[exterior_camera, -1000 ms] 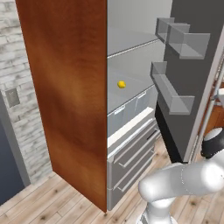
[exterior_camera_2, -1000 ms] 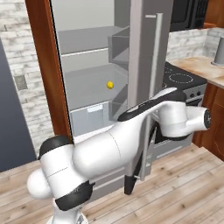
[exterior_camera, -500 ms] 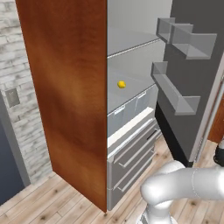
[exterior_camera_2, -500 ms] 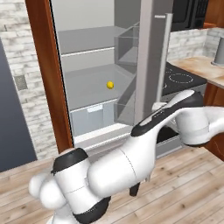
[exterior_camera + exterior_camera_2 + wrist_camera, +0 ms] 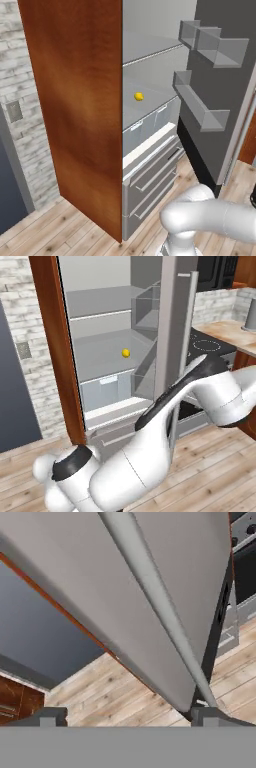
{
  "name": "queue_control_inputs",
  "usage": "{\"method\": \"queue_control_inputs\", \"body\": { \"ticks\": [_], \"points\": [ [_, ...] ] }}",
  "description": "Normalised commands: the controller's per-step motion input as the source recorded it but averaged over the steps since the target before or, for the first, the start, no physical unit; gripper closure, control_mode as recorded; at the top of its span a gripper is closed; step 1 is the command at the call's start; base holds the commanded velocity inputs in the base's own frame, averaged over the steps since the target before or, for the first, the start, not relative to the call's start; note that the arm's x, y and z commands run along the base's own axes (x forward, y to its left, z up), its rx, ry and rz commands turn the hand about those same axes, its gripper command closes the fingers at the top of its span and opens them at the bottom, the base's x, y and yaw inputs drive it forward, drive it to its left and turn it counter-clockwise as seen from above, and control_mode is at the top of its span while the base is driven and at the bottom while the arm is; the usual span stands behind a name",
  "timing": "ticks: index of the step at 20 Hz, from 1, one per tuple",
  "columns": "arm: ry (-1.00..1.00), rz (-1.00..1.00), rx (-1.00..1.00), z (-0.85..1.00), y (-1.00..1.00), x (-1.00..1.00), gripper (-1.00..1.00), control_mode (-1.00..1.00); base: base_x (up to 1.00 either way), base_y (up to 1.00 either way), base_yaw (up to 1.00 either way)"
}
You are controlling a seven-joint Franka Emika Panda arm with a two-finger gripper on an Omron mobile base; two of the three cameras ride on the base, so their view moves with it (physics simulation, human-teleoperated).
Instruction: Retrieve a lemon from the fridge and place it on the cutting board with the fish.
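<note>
The tall grey steel-look fridge (image 5: pixel 170 331) is standing open, and the small bright yellow lemon (image 5: pixel 126 353) is lying alone on the pale grey middle shelf, above the clear drawers; in the left base view the lemon (image 5: pixel 139 96) is seen near the middle of that shelf, well apart from the door bins. In the hand view the two-finger gripper (image 5: pixel 129 714) is being held with its dark tips wide apart, nothing between them, close to the long vertical bar handle (image 5: pixel 160 607) on the outer face of the door. The step in hand is judged to be the end of the door opening. To do it well, the door is being left wide enough for the arm to pass, and the open gripper should be drawn clear of the handle before it is swung around the door edge toward the shelf. The lemon is round and is likely to roll, so it should be approached slowly and taken across its middle.
</note>
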Motion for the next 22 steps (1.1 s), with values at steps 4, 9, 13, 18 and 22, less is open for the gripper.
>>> {"method": "queue_control_inputs", "body": {
  "ticks": [4, 9, 13, 18, 22],
  "points": [
    [0.02, -0.13, -0.61, 0.18, 0.71, -0.68, -1.0, -1.0, 0.0, 0.0, 0.0],
    [0.1, -0.22, -0.65, 0.3, 0.6, -0.36, -1.0, -1.0, 0.0, 0.0, 0.0],
    [0.06, -0.16, -0.58, 0.06, 0.99, -0.56, -1.0, -1.0, 0.0, 0.0, 0.0],
    [0.1, -0.14, -0.52, -0.13, 1.0, -0.01, -1.0, -1.0, 0.0, 0.0, 0.0],
    [0.0, -0.07, -0.45, -0.3, 1.0, 0.25, -1.0, -1.0, 0.0, 0.0, 0.0]
  ]
}}
